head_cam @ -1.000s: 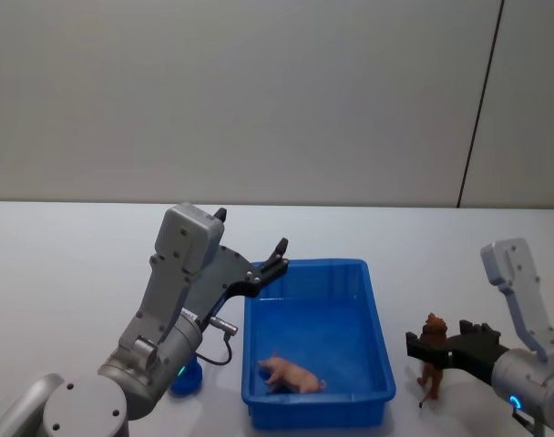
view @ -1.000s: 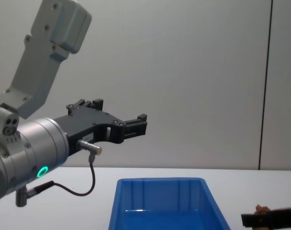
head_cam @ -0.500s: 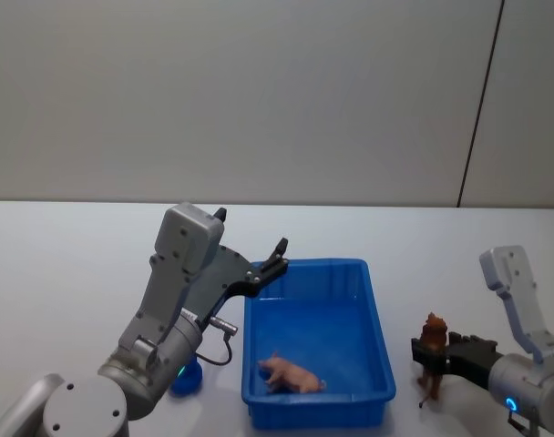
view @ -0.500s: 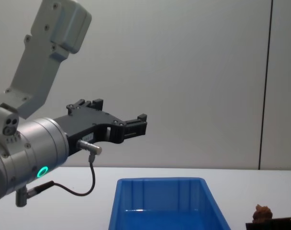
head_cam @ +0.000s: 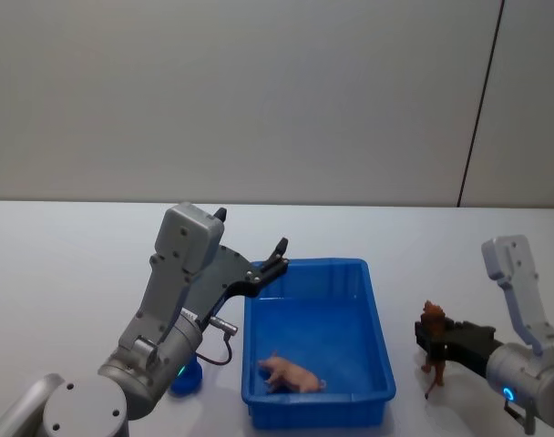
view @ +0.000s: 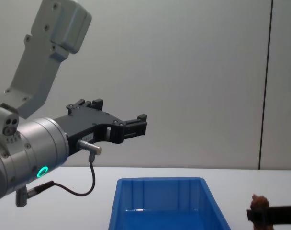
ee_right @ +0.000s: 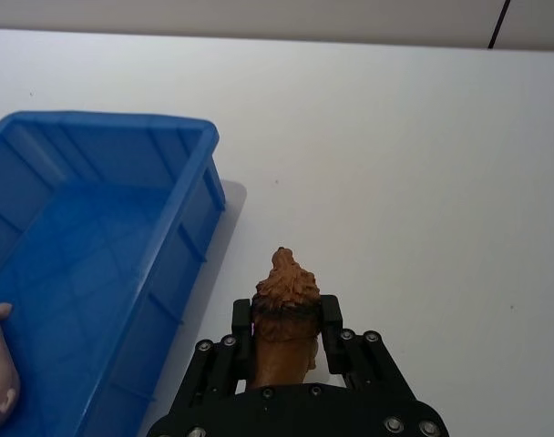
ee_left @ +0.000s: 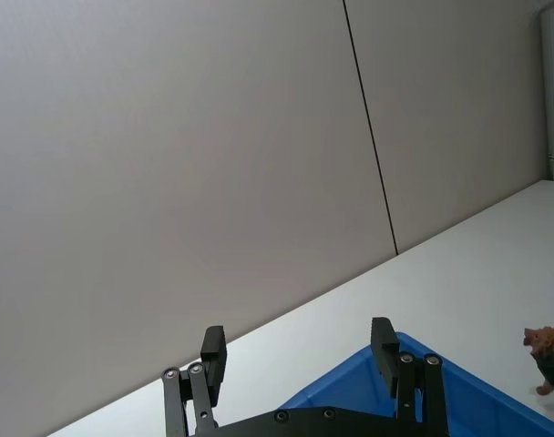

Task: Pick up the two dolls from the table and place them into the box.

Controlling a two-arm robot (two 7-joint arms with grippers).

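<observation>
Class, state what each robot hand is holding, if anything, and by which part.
The right hand grips the brown doll by its body, just below the head. The left hand is open, holding nothing.

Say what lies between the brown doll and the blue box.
Just bare white table, seen in the right wrist view, between the blue box and the brown doll in the right gripper.
</observation>
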